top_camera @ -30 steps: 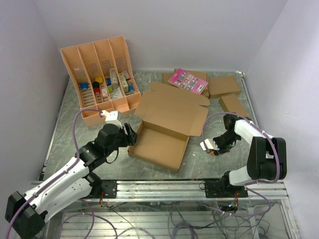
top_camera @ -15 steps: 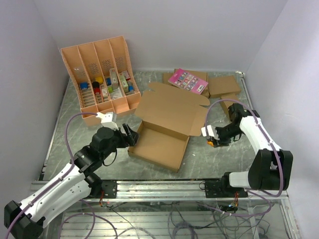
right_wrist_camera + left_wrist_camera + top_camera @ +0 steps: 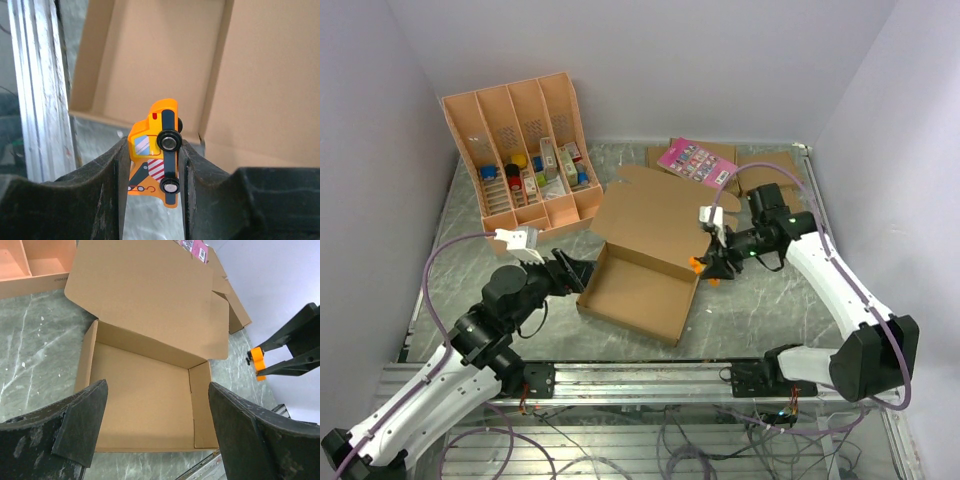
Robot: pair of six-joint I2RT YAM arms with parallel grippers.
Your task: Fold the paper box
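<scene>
The paper box (image 3: 640, 292) lies in the middle of the table as an open brown cardboard tray, its lid (image 3: 665, 212) leaning back behind it. The tray is bare inside in the left wrist view (image 3: 145, 385). My left gripper (image 3: 576, 272) hovers open just off the tray's left wall, with nothing between its fingers (image 3: 85, 420). My right gripper (image 3: 708, 264) is shut on a small orange toy truck (image 3: 155, 145), held in the air by the box's right edge. Behind the truck the right wrist view shows the inside of the box (image 3: 150, 50).
An orange-tan compartment tray (image 3: 520, 150) with small items leans at the back left. Flat brown boxes (image 3: 770, 172) and a pink card (image 3: 697, 163) lie at the back right. A metal rail (image 3: 650, 378) runs along the near edge. Walls close in on three sides.
My right arm has lifted the toy truck off the table at the right and carried it left to the box's edge. My left gripper has opened wider and drawn back slightly.
</scene>
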